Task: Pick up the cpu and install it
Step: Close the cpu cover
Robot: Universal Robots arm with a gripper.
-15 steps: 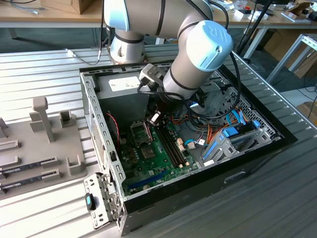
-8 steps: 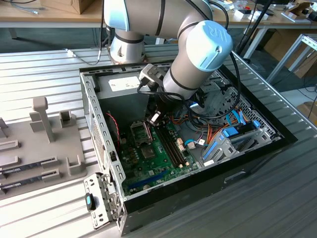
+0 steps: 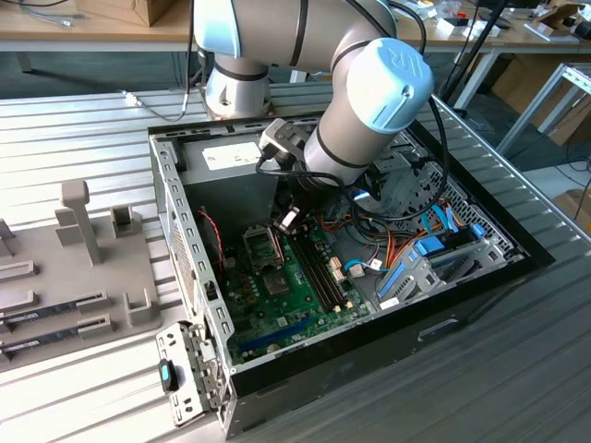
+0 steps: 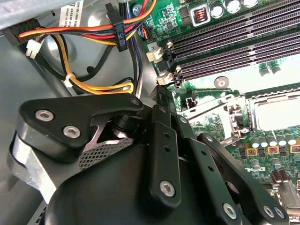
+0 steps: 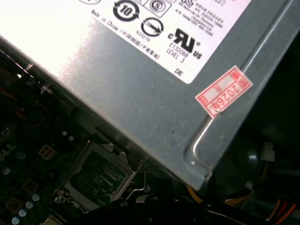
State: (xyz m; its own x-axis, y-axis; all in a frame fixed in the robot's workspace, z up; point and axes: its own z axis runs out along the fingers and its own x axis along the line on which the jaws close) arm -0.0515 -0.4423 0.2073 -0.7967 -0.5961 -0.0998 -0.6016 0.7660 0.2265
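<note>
In the exterior view my gripper (image 3: 288, 221) reaches down into the open computer case (image 3: 189, 249), just above the green motherboard (image 3: 277, 305). It is shut on a small pale flat piece, the cpu (image 3: 288, 217), which is held tilted. The metal-framed socket (image 3: 260, 245) lies on the board slightly toward the exterior view's left of the gripper. The second wrist view has the black fingers (image 4: 164, 136) drawn together near the ends of the memory slots (image 4: 234, 42), with the socket (image 4: 276, 112) off to one side. The socket frame (image 5: 98, 176) also appears in the first wrist view.
The grey power supply (image 5: 140, 84) sits close behind the gripper at the case's back wall. Orange, yellow and red cables (image 4: 93, 37) run beside the fingers. A blue-tabbed drive cage (image 3: 434, 258) fills the case's right. A grey fixture (image 3: 83, 277) with memory sticks lies on the exterior view's left.
</note>
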